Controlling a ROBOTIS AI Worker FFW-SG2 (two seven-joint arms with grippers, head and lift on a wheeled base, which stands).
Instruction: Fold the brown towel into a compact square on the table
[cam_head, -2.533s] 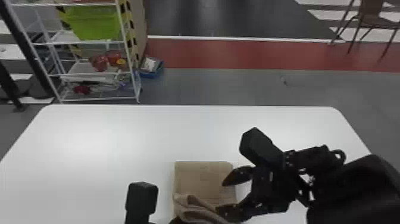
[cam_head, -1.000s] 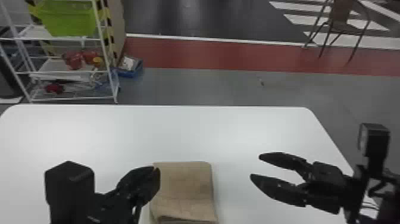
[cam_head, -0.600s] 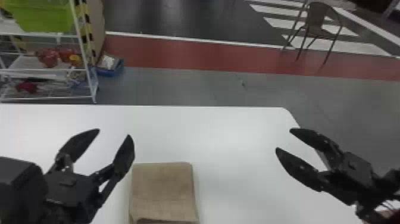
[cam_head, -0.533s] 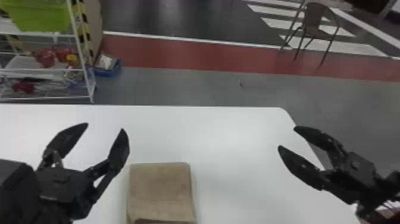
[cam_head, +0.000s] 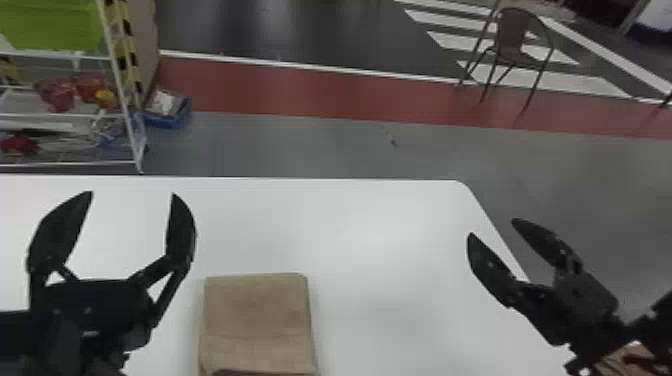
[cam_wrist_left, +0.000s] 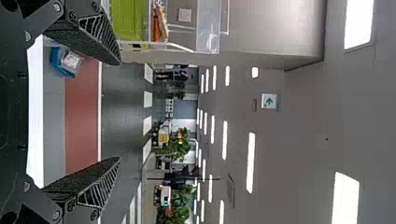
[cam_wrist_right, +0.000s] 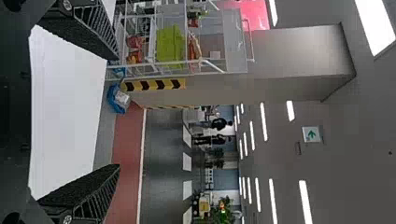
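Brown towel, a soft-looking cloth folded into a neat block with rounded corners (cam_head: 255, 320), sits at the bottom of the head view, a bit left of centre. It's lying flat on the white, smooth-topped counter (cam_head: 400, 310), and its near end runs off the bottom edge of the frame, so I can't tell how square it really is. There's a darker brown strip along the lowest bit you can see.

The black two-fingered left pincer (cam_head: 132, 194) is over at the lower left, spread wide with nothing between its fingers, near the towel but not touching it. The left wrist view backs that up: big gap, nothing pinched.

The black two-fingered right pincer (cam_head: 492, 227) is at the lower right, also spread and empty, well apart from the towel and pointing up and to the left in the frame. Same deal in its own wrist view.

Background stuff: upper left has a white wire rack (cam_head: 117, 75) with a lime-green plastic bin (cam_head: 50, 25), plus a blue open box (cam_head: 170, 117) on the floor just beside it. Brown metal-legged chair (cam_head: 512, 40) at the upper right.
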